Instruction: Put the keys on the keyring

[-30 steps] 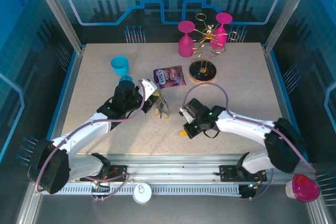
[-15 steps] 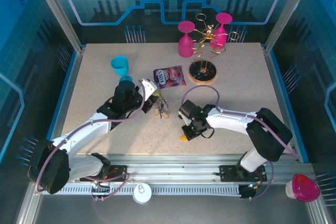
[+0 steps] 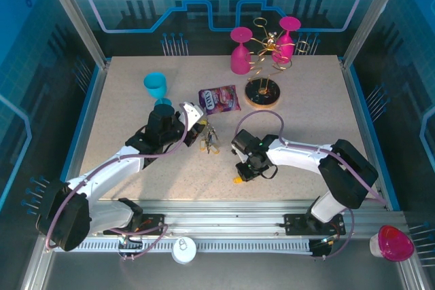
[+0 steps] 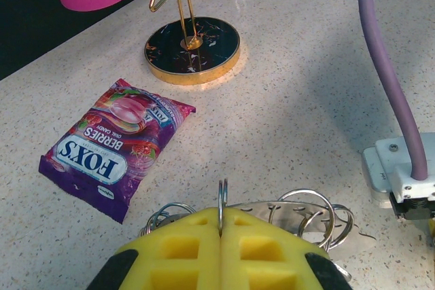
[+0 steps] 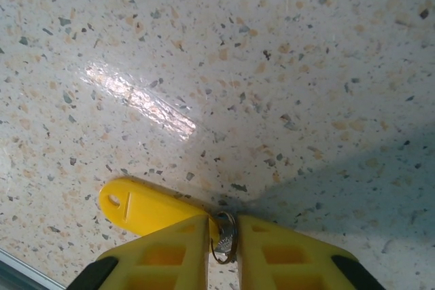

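Observation:
My left gripper is shut on the keyring, a thin grey wire loop seen edge-on between its yellow pads. Just beyond the pads lies a bundle of small metal rings on a metal strip, which the top view shows as a cluster hanging from the gripper. My right gripper points down at the table, its fingers parted around the small split ring and key of a yellow-tagged key. The tag lies flat on the table, sticking out to the left.
A purple snack packet lies just beyond the key cluster. Behind it stands the gold wire glass rack on its round base with pink glasses. A teal cup stands at the left. The right arm's wrist is close by.
The right arm brought its gripper down and slightly nearer over the first half second, carrying the yellow tag with it toward the near edge. Since then it has barely moved. The left arm holds still.

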